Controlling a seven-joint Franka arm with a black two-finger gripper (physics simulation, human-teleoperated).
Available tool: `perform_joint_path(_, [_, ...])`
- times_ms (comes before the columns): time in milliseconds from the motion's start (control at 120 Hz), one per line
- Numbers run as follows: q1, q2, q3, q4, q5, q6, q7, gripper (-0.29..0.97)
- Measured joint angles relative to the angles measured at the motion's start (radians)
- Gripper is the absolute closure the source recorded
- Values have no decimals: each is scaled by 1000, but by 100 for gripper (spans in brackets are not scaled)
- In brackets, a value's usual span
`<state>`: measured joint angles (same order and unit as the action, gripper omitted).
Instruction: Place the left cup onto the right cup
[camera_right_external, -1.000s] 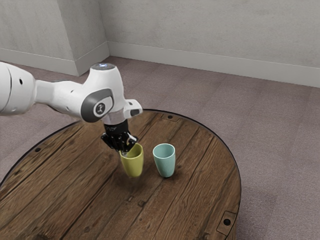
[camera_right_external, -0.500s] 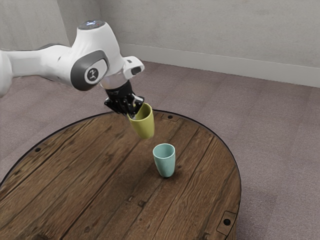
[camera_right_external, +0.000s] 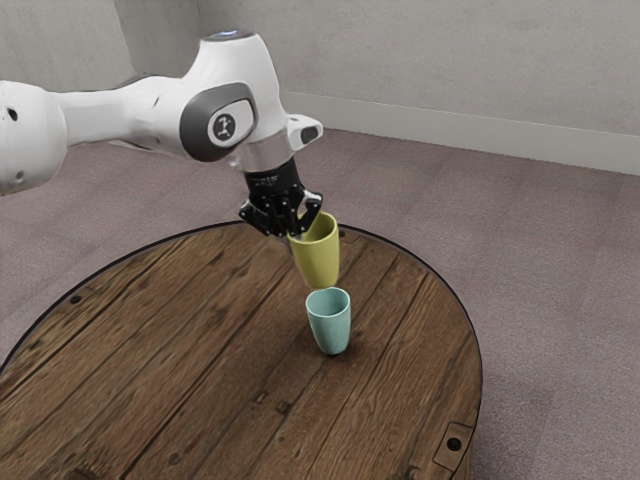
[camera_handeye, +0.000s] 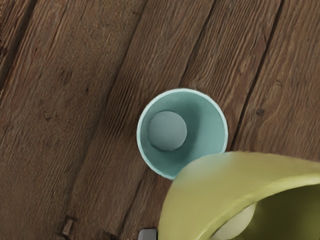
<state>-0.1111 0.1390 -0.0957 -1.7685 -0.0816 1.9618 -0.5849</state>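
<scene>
Yellow cup (camera_right_external: 316, 258) tilted (airborne), claw (camera_right_external: 300, 228) clamped on its rim, just above teal cup (camera_right_external: 328, 322)

One yellow cup (camera_right_external: 315, 262), one teal cup (camera_right_external: 328, 320)

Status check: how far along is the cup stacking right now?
Done: the fingers are shut on the yellow cup at its rim, and it is off the table. In hand: it hangs slightly tilted just above the teal cup, which stands upright and empty; the wrist view suggests the two are not fully lined up. Left: centre it, lower it into the teal cup, open the fingers.
</scene>
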Motion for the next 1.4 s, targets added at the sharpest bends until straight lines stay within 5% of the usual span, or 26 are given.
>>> perform_joint_path(1400, [22,192,7,118,11,-3,-66,78])
